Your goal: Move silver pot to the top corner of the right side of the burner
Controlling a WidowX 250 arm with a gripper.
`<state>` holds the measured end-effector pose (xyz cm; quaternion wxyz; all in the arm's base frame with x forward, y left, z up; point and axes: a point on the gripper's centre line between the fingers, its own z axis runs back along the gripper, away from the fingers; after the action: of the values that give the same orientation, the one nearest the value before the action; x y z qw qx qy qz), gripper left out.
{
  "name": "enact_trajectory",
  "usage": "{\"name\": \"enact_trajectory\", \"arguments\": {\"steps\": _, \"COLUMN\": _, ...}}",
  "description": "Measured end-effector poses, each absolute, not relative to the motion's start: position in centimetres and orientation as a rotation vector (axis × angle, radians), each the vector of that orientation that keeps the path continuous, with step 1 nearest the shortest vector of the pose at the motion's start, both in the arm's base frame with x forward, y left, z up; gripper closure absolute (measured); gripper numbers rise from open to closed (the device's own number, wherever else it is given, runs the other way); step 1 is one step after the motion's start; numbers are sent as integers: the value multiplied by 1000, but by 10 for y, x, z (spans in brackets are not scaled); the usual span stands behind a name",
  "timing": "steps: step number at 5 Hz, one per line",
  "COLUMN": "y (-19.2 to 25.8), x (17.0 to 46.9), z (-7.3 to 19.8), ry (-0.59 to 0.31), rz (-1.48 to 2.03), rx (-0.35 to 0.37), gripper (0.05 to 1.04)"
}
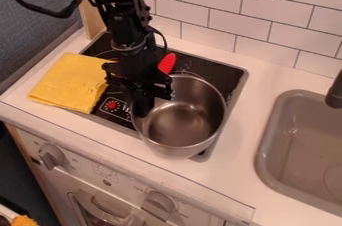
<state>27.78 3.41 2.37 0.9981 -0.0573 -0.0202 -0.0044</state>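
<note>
The black gripper (152, 99) hangs from the upper left, right at the left rim of the silver pot and overlapping it in view. Upright and hollow, the silver pot (184, 120) stands at the front right part of the black burner (224, 76), partly over its front edge. The burner's top right corner lies behind the pot. Parts of the burner and the pot's left side are hidden by the arm.
A folded yellow cloth (72, 81) covers the burner's left edge and the counter beside it. Behind the gripper is a red object (167, 63). The grey sink (267, 142) and dark faucet (335, 92) are to the right, and a tiled wall (257, 7) runs behind.
</note>
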Motion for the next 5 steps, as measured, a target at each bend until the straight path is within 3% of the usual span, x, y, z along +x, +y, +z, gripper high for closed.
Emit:
{"name": "enact_trajectory", "arguments": {"steps": 2, "y": 35, "x": 279, "z": 31, "ry": -37, "rz": 19, "rx": -152, "gripper": 1009}}
{"name": "enact_trajectory", "arguments": {"steps": 5, "y": 44, "x": 330, "z": 86, "ry": -184, "rz": 62, "rx": -178, "gripper": 1009}}
